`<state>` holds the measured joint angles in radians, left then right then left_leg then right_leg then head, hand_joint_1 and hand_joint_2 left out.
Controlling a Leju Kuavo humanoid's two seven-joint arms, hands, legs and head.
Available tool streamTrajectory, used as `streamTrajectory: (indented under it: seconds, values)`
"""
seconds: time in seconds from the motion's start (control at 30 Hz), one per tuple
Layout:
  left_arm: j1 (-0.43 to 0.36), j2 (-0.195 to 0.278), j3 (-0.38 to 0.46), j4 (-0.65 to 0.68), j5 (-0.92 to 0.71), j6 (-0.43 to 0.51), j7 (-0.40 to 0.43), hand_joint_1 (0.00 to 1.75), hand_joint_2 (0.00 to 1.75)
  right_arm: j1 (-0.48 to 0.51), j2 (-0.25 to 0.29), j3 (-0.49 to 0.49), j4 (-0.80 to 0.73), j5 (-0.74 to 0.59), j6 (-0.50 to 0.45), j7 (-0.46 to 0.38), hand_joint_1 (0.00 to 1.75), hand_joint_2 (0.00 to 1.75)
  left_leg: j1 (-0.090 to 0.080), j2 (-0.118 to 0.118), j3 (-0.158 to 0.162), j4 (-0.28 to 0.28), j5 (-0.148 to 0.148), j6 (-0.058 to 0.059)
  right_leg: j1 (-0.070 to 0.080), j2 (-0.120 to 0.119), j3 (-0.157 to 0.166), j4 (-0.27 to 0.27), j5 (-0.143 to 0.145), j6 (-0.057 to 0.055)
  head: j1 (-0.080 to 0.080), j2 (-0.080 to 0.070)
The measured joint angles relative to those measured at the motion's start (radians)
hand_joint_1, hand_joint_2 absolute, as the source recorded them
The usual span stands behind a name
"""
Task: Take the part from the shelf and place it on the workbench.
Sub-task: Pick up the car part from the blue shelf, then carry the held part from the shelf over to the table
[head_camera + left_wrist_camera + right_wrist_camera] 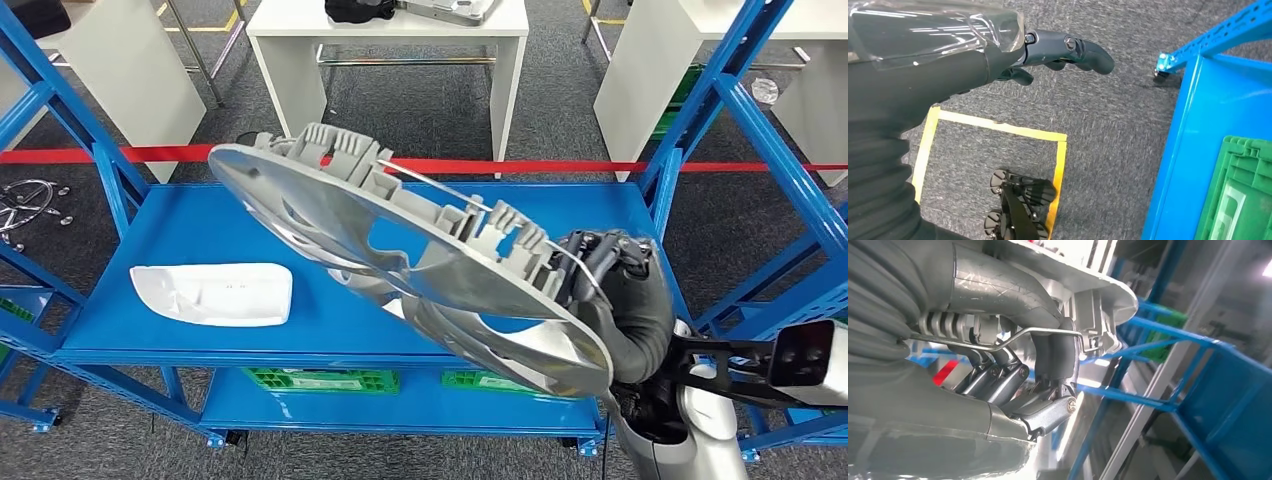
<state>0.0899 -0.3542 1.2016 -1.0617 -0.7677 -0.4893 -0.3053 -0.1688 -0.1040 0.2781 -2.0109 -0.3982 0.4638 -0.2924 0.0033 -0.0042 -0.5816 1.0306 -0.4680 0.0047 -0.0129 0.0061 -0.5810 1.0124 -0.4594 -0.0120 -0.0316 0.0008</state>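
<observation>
Above the blue shelf (190,300), the part (400,250), a long silver-grey panel with ribbed clips and a wire across its back, hangs tilted in the air, clear of the shelf board. Its lower right edge sits in the right hand (610,275), whose fingers (998,377) are curled tight around the rim and the wire, with the thumb pressed on the other face. Beneath the part's left end, a white moulded cover (212,293) lies flat on the shelf. Green crates (320,380) sit on the tier below. Blue uprights (740,110) stand close on either side of the part. Beyond the shelf runs a red tape (700,166), then white tables (390,40). The left hand (1058,52) hangs over grey carpet beside the shelf's foot, fingers loosely curled on nothing; yellow floor tape (998,127) lies below it.
</observation>
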Motion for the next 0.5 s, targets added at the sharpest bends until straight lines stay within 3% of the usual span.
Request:
streamTrajectory:
  seconds: [0.1, 0.17, 0.2, 0.27, 0.33, 0.37, 0.43, 0.5]
  values:
    - [0.0, 0.0, -0.001, -0.002, -0.024, -0.007, -0.014, 0.0, 1.75, 0.002, 0.0, 0.011, -0.019, -0.081, 0.063, 0.007, 1.75, 1.75, -0.005, 0.002, 0.011, -0.029, 0.004, 0.009, 0.0, -0.001, -0.005, -0.002, 0.002, 0.011, 0.0, 0.0]
    - [-0.002, -0.001, 0.002, -0.002, -0.057, -0.021, -0.04, 0.0, 1.75, 0.002, 0.0, 0.025, -0.04, -0.119, 0.098, 0.019, 1.75, 1.75, -0.003, 0.003, 0.02, -0.044, 0.015, 0.02, -0.001, -0.002, -0.016, 0.02, -0.012, 0.016, 0.001, 0.0]
    - [-0.004, -0.001, 0.003, -0.001, -0.076, -0.029, -0.058, 0.0, 1.75, 0.002, 0.0, 0.031, -0.052, -0.134, 0.111, 0.026, 1.75, 1.75, 0.0, 0.004, 0.024, -0.052, 0.02, 0.025, -0.002, -0.002, -0.034, 0.059, -0.032, 0.014, 0.002, 0.0]
    - [-0.008, 0.0, 0.007, 0.002, -0.112, -0.04, -0.093, 0.0, 1.75, 0.003, 0.0, 0.045, -0.071, -0.153, 0.132, 0.038, 1.75, 1.75, -0.001, 0.004, 0.023, -0.054, 0.023, 0.029, -0.003, -0.002, -0.093, 0.187, -0.087, 0.008, 0.004, 0.0]
    - [-0.013, 0.001, 0.014, 0.011, -0.146, -0.043, -0.115, 0.0, 1.75, 0.003, 0.0, 0.06, -0.085, -0.161, 0.146, 0.051, 1.75, 1.75, -0.001, 0.004, 0.022, -0.053, 0.024, 0.028, -0.004, -0.003, -0.136, 0.279, -0.113, 0.015, 0.004, 0.0]
    - [-0.015, 0.002, 0.018, 0.015, -0.163, -0.046, -0.119, 0.0, 1.75, -0.001, 0.0, 0.068, -0.091, -0.163, 0.15, 0.057, 1.75, 1.75, 0.0, 0.004, 0.022, -0.051, 0.024, 0.027, -0.006, -0.003, -0.132, 0.27, -0.104, 0.023, 0.004, 0.0]
    - [-0.02, 0.003, 0.027, 0.021, -0.195, -0.06, -0.119, 0.0, 1.75, -0.016, -0.001, 0.085, -0.103, -0.173, 0.152, 0.067, 1.75, 1.75, 0.001, 0.003, 0.02, -0.041, 0.021, 0.022, -0.012, -0.005, -0.071, 0.148, -0.054, 0.044, 0.004, 0.0]
    - [-0.024, 0.003, 0.039, 0.018, -0.228, -0.086, -0.112, 0.0, 1.75, -0.029, -0.002, 0.096, -0.116, -0.196, 0.152, 0.068, 1.75, 1.75, -0.002, 0.001, 0.011, -0.025, 0.015, 0.012, -0.013, -0.006, -0.016, 0.038, -0.016, 0.044, 0.004, 0.0]
